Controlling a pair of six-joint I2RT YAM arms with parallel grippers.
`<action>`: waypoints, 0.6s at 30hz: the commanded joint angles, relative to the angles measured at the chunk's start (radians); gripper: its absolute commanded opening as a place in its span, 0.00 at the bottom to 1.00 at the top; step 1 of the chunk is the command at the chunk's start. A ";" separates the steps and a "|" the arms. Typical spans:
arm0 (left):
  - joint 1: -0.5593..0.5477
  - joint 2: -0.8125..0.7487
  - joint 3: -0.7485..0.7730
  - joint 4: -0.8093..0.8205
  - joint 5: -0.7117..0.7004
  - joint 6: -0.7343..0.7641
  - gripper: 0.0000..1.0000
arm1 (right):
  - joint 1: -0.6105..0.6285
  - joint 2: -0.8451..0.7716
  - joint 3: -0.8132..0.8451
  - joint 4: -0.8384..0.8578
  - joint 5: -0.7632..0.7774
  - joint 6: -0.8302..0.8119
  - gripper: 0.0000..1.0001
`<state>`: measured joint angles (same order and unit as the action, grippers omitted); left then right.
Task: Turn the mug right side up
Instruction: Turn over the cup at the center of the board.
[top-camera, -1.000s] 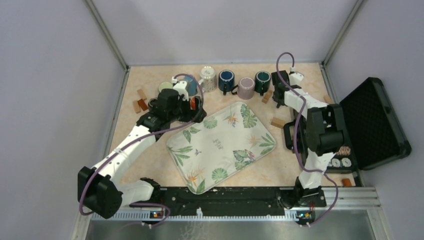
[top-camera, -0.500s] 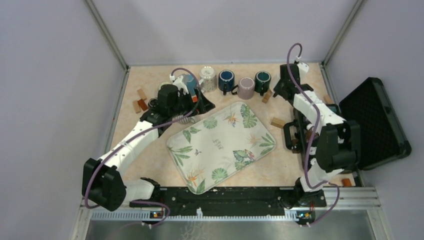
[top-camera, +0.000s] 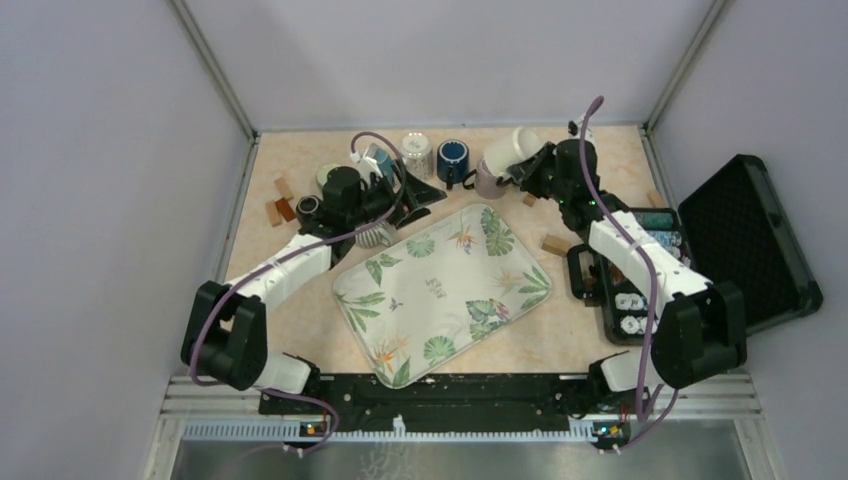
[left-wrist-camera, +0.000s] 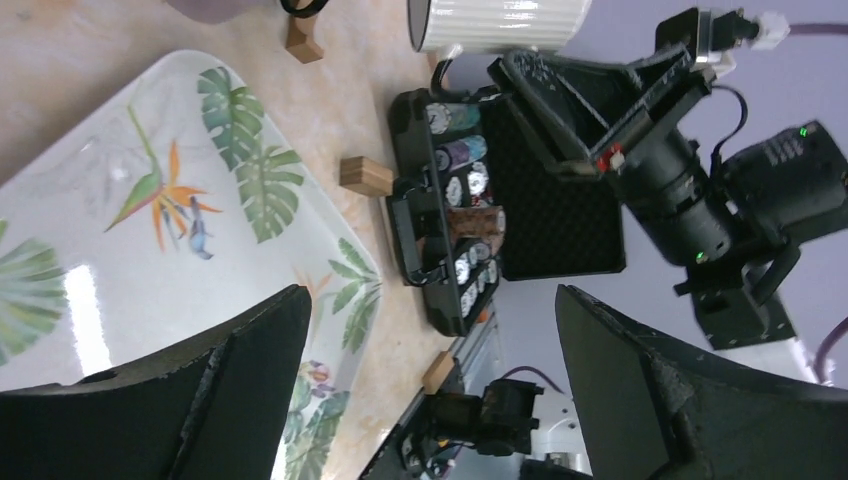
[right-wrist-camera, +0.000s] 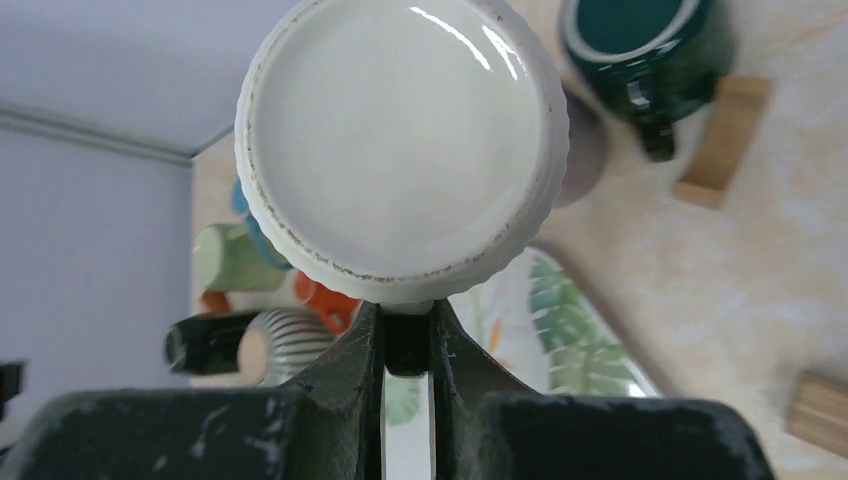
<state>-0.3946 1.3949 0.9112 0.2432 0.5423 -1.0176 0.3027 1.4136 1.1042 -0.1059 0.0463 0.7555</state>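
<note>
The right gripper (right-wrist-camera: 408, 335) is pinched tight on the handle of the white mug (right-wrist-camera: 400, 140). The mug's round bottom faces the right wrist camera. From above, the white mug (top-camera: 508, 150) is tipped over in the air, near the back of the table. It hangs just above a pink mug (top-camera: 490, 178) that stands on the table. A dark blue mug (top-camera: 452, 157) stands beside the pink one, and a teal mug (right-wrist-camera: 650, 40) stands near a wooden block (right-wrist-camera: 722, 140).

The left gripper (left-wrist-camera: 430, 295) has its fingers spread wide apart and holds nothing. From above, the left gripper (top-camera: 420, 190) hangs by the back corner of the leafy tray (top-camera: 440, 290). More mugs sit close behind the left arm.

The tray lies in the middle of the table. A black case (top-camera: 750, 240) lies wide open on the right side, with small round things in it.
</note>
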 joint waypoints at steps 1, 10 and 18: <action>0.010 0.058 -0.025 0.276 0.090 -0.160 0.98 | 0.065 -0.103 -0.024 0.319 -0.138 0.126 0.00; 0.032 0.131 -0.019 0.454 0.142 -0.290 0.98 | 0.171 -0.099 -0.086 0.562 -0.209 0.291 0.00; 0.034 0.147 -0.029 0.522 0.134 -0.334 0.98 | 0.190 -0.027 -0.118 0.742 -0.297 0.441 0.00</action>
<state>-0.3660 1.5311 0.8898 0.6376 0.6582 -1.3075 0.4847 1.3769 0.9691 0.3389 -0.1875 1.0966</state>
